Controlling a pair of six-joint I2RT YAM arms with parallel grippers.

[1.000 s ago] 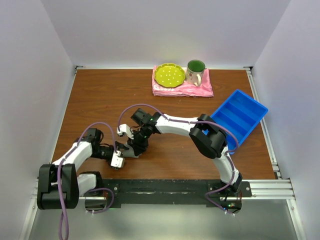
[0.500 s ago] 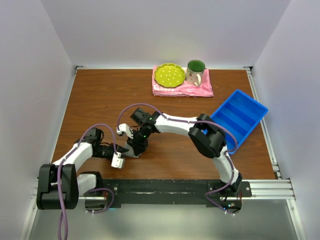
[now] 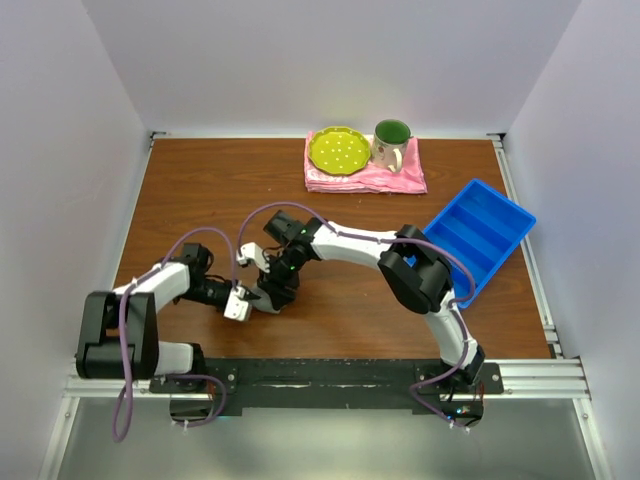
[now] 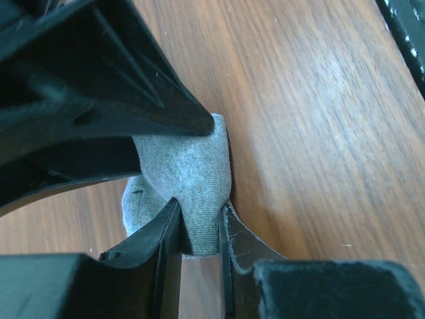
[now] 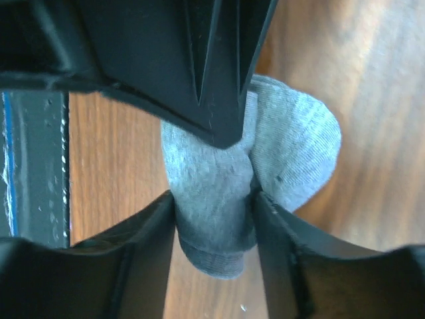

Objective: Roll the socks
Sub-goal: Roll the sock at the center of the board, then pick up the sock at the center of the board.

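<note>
1. The wooden table [image 3: 200, 200] is used as the work surface. Both arms are brought together toward eight o'clock of its centre, presumably because both can reach it easily there.
2. A blue tray [image 3: 478, 235] is set at the three o'clock edge, well apart from the work.
3. A pink cloth [image 3: 400, 182] is laid at twelve o'clock with a plate [image 3: 338, 150] and a mug [image 3: 392, 143] on it, out of the arms' way.
4. The socks [image 4: 189, 176] are bunched into a grey wad between the two grippers, close over the wood. No stripes are shown.
5. The left gripper [image 4: 197, 222] is clamped narrowly on one end of the wad, probably as an anchor.
6. The right gripper [image 5: 214, 212] is set wider, with fabric touched by both fingers [image 5: 159, 226]. A looser hold for tucking the roll is judged likely.
</note>
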